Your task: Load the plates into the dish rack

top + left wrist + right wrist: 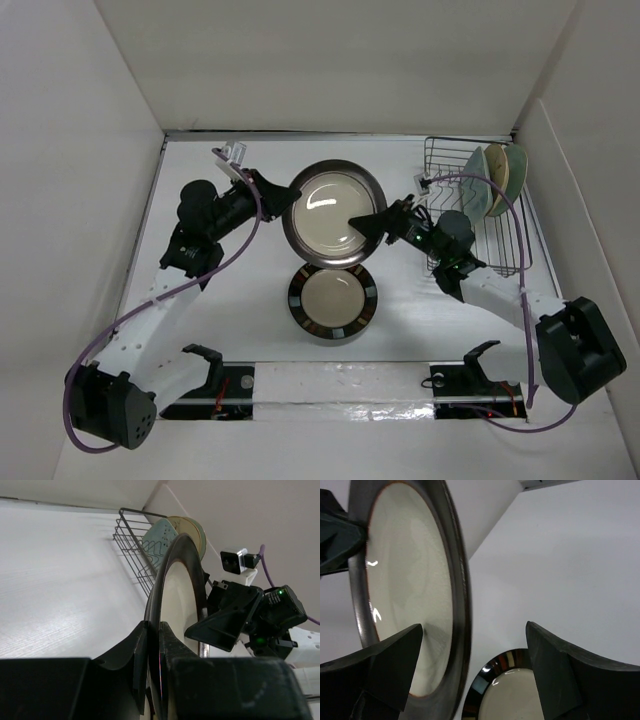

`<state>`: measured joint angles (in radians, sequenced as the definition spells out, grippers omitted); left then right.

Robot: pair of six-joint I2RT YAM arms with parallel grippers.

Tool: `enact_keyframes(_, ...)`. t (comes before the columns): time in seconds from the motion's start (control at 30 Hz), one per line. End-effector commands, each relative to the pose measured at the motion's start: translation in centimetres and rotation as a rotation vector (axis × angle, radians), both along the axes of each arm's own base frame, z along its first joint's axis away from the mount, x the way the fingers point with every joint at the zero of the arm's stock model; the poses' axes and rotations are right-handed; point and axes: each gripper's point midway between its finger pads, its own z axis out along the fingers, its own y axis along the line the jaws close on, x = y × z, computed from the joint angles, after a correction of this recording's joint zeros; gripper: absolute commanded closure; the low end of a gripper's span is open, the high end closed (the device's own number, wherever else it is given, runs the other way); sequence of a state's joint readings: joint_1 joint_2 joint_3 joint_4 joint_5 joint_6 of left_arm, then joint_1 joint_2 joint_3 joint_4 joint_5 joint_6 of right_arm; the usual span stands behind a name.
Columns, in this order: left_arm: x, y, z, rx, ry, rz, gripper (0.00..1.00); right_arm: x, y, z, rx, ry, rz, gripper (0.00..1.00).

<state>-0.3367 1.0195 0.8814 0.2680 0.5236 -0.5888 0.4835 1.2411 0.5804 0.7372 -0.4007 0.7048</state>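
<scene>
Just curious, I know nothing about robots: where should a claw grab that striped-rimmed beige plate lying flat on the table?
The multicoloured striped-rim beige round plate lies flat and face up, so probably pinch its raised rim, one finger inside, one outside, coming down from above.

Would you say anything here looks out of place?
Nothing spilled or broken. Only the brown-rimmed plate stands out: pinched at one rim by the left end effector, the right end effector open beside it.
</scene>
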Motion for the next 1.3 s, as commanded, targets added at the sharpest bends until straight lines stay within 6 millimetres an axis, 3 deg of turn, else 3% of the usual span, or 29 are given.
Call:
enact_keyframes(0.0, -2.3, -0.9, 5.4, -0.111, -0.166, -0.103, 1.00, -1.0, 0.5, 3.8, 0.098, -0.121, 0.068, 0.18)
enact_keyframes(0.03, -2.2, -0.9, 5.1, -0.104, -0.157, -0.101, 1.00, -1.2, 1.1, 3.6, 0.097, -0.121, 0.096, 0.22)
enact_keyframes(0.07, -2.2, -0.9, 4.8, -0.102, -0.155, -0.101, 1.00, -1.8, 1.5, 4.0, 0.100, -0.142, 0.135, 0.35)
enact_keyframes(0.13, -2.4, -0.8, 4.4, -0.109, -0.145, -0.100, 1.00, -2.1, 1.9, 3.9, 0.117, -0.134, 0.172, 0.51)
enact_keyframes(0.17, -2.2, -0.7, 4.2, -0.107, -0.139, -0.088, 1.00, -2.4, 1.9, 4.5, 0.138, -0.156, 0.188, 0.70)
enact_keyframes(0.2, -2.1, -0.5, 4.2, -0.098, -0.139, -0.074, 1.00, -2.6, 1.9, 4.6, 0.155, -0.145, 0.195, 0.79)
enact_keyframes(0.27, -1.3, 0.2, 3.7, -0.062, -0.125, -0.013, 1.00, -2.7, 2.2, 4.6, 0.158, -0.152, 0.216, 0.96)
enact_keyframes(0.3, -1.1, 0.6, 3.8, -0.054, -0.127, 0.014, 0.95, -2.8, 2.2, 4.7, 0.158, -0.157, 0.224, 1.00)
enact_keyframes(0.33, -1.0, 0.9, 3.7, -0.046, -0.126, 0.038, 0.83, -2.8, 2.2, 4.8, 0.160, -0.156, 0.220, 1.00)
enact_keyframes(0.37, -0.3, 1.7, 3.2, -0.025, -0.108, 0.101, 0.60, -2.6, 1.7, 5.1, 0.173, -0.154, 0.184, 1.00)
enact_keyframes(0.47, -0.1, 3.4, 3.6, 0.020, -0.130, 0.199, 0.31, -1.5, 0.9, 5.7, 0.177, -0.141, 0.115, 1.00)
enact_keyframes(0.53, -0.6, 4.6, 4.5, 0.028, -0.166, 0.253, 0.24, -0.4, -0.3, 7.5, 0.179, -0.175, 0.048, 1.00)
enact_keyframes(0.57, -0.3, 5.6, 4.3, 0.042, -0.161, 0.314, 0.21, 1.0, -1.2, 7.2, 0.167, -0.117, -0.034, 1.00)
enact_keyframes(0.6, -0.8, 6.5, 5.0, 0.051, -0.192, 0.347, 0.20, 1.5, -1.7, 9.2, 0.178, -0.146, -0.076, 1.00)
enact_keyframes(0.7, -1.6, 8.6, 5.4, 0.080, -0.244, 0.444, 0.20, 4.1, -4.2, 10.8, 0.100, -0.177, -0.254, 1.00)
enact_keyframes(0.73, -1.7, 9.0, 4.4, 0.093, -0.239, 0.458, 0.20, 4.2, -5.0, 13.6, 0.104, -0.234, -0.298, 1.00)
enact_keyframes(0.8, -2.5, 9.6, 4.4, 0.085, -0.266, 0.477, 0.24, 5.7, -7.9, 14.1, -0.003, -0.268, -0.481, 1.00)
enact_keyframes(0.83, -2.5, 9.7, 3.7, 0.100, -0.265, 0.480, 0.26, 5.7, -9.7, 16.5, -0.018, -0.311, -0.571, 1.00)
enact_keyframes(0.87, -2.7, 9.6, 3.4, 0.107, -0.262, 0.471, 0.28, 6.9, -12.5, 15.9, -0.090, -0.276, -0.726, 1.00)
enact_keyframes(0.93, -3.0, 9.1, 2.5, 0.110, -0.253, 0.435, 0.29, 7.9, -16.4, 16.5, -0.245, -0.306, -0.919, 1.00)
enact_keyframes(1.0, -3.6, 7.9, 2.9, 0.087, -0.264, 0.362, 0.30, 8.7, -21.3, 17.3, -0.322, -0.271, -1.130, 1.00)
enact_keyframes(1.13, -4.5, 7.1, 3.4, 0.076, -0.279, 0.306, 0.30, 10.1, -26.4, 18.4, -0.446, -0.278, -1.276, 1.00)
enact_keyframes(1.27, -5.7, 7.4, 4.5, 0.048, -0.323, 0.303, 0.30, 11.9, -29.9, 17.5, -0.571, -0.233, -1.328, 1.00)
